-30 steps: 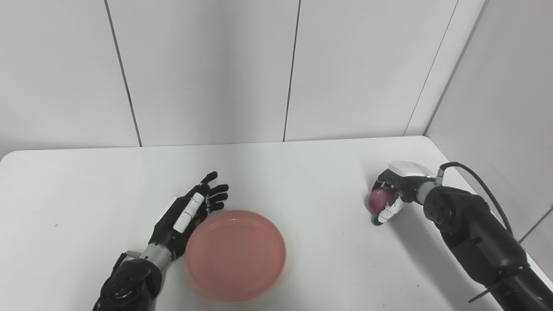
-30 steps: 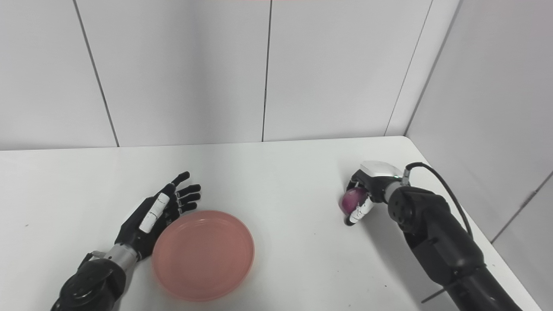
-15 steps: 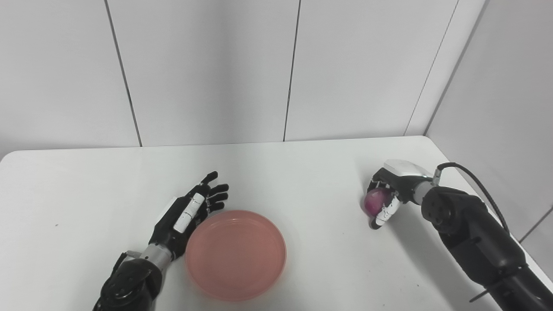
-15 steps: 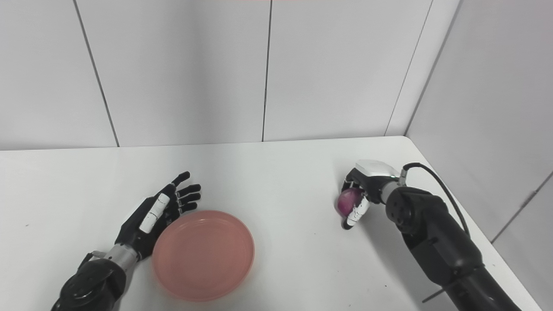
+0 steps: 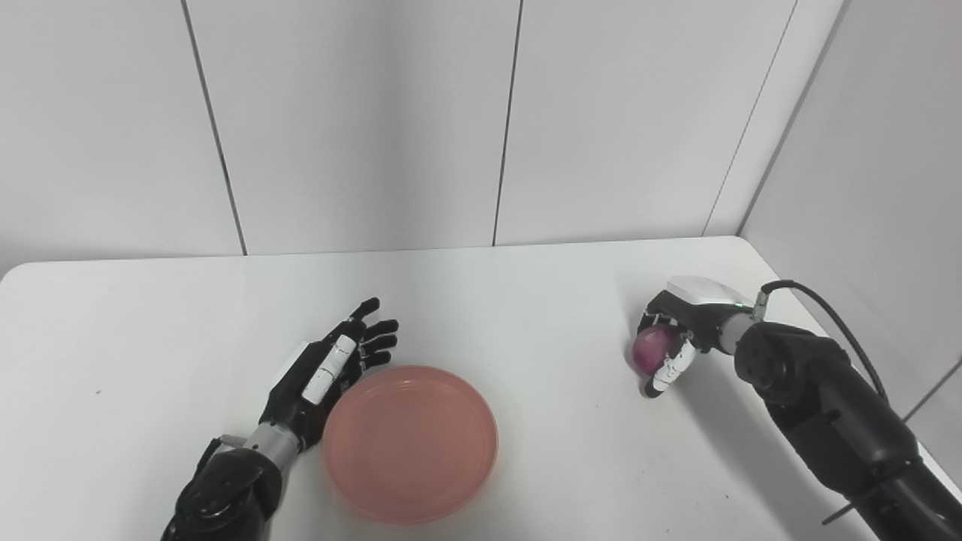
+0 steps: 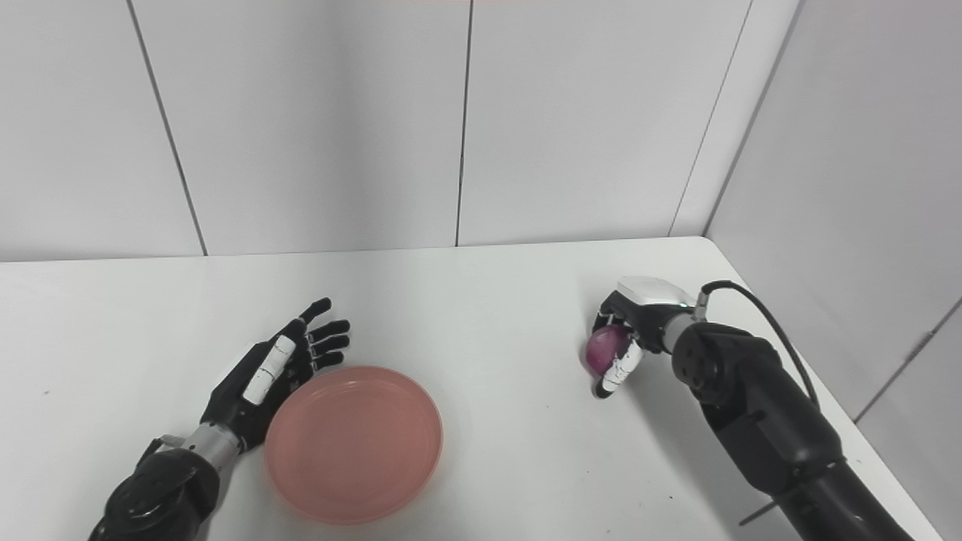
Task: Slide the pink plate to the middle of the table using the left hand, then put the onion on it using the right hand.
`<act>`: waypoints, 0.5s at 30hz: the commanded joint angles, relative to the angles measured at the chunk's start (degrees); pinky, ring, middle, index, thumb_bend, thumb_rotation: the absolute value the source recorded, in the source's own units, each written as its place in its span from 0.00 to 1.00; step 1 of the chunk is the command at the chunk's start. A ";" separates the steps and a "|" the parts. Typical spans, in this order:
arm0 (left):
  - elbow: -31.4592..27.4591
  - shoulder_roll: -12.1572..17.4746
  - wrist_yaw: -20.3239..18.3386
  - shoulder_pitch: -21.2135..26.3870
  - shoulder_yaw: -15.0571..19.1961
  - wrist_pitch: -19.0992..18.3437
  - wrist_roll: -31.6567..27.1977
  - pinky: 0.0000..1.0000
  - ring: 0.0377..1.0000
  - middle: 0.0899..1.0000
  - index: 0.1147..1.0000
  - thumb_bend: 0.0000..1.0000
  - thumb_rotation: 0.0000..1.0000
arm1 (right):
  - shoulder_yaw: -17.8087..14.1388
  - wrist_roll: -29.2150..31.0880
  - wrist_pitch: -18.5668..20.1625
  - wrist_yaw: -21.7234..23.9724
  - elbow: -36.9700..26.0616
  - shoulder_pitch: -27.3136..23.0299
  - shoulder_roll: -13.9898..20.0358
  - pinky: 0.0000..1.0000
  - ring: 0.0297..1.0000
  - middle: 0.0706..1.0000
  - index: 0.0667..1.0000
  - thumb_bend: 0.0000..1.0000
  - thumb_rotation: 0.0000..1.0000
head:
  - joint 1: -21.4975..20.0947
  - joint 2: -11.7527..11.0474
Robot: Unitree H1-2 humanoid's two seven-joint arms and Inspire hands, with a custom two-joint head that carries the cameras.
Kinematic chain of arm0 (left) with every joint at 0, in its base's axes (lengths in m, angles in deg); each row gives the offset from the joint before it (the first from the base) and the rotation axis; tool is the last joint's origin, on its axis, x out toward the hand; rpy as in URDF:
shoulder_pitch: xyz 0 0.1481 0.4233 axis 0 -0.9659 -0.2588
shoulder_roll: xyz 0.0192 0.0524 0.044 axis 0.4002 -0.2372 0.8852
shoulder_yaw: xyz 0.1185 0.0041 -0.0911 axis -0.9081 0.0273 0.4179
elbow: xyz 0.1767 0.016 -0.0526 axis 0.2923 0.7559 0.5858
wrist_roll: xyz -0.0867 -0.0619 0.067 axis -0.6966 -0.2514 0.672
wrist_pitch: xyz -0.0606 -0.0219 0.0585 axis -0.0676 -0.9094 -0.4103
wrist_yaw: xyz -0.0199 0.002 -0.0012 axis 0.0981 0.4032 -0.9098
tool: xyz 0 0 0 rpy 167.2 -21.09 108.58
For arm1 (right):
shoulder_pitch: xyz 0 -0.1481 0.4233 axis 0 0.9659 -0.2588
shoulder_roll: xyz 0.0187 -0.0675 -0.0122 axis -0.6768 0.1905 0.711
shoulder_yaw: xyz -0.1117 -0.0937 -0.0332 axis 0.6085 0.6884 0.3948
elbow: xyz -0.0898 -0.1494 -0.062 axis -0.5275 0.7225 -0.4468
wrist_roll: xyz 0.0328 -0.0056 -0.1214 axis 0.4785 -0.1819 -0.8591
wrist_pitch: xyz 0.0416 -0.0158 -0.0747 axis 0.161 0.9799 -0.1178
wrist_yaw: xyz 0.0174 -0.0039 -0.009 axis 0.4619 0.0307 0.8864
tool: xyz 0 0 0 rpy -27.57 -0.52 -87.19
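My right hand [image 5: 676, 338] is closed around the onion [image 5: 651, 347], with the fingers wrapped over its purple skin, near the right edge of the white table [image 5: 526, 300]. I cannot tell if the onion touches the surface. My left hand [image 5: 323, 372] is open with the fingers spread and holds nothing; it lies just beside the left rim of the pink plate [image 5: 410, 443]. The plate sits flat near the front middle of the table, well apart from the onion.
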 commanded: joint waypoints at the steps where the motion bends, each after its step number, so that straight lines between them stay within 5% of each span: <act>1: 3.40 -0.06 -0.21 -2.44 -1.03 -3.95 1.37 0.86 0.85 0.83 0.91 0.90 0.80 | -0.74 -0.16 -1.35 -0.16 -2.90 -4.55 1.59 0.22 0.27 0.36 0.46 0.52 0.14 | 0.21 0.09; 6: 3.51 -0.25 -0.20 -2.32 -1.03 -3.83 1.31 0.87 0.85 0.84 0.91 0.89 0.80 | -0.06 0.81 -2.81 0.74 -6.94 -6.98 0.55 0.26 0.32 0.38 0.49 0.52 0.02 | 0.41 -0.03; 15: 3.30 -0.74 0.09 -2.57 -1.35 -3.93 1.61 0.88 0.86 0.85 0.92 0.89 0.80 | 2.02 0.00 -2.40 2.78 -12.23 -11.03 -3.02 0.36 0.42 0.42 0.49 0.53 0.01 | 1.39 -0.12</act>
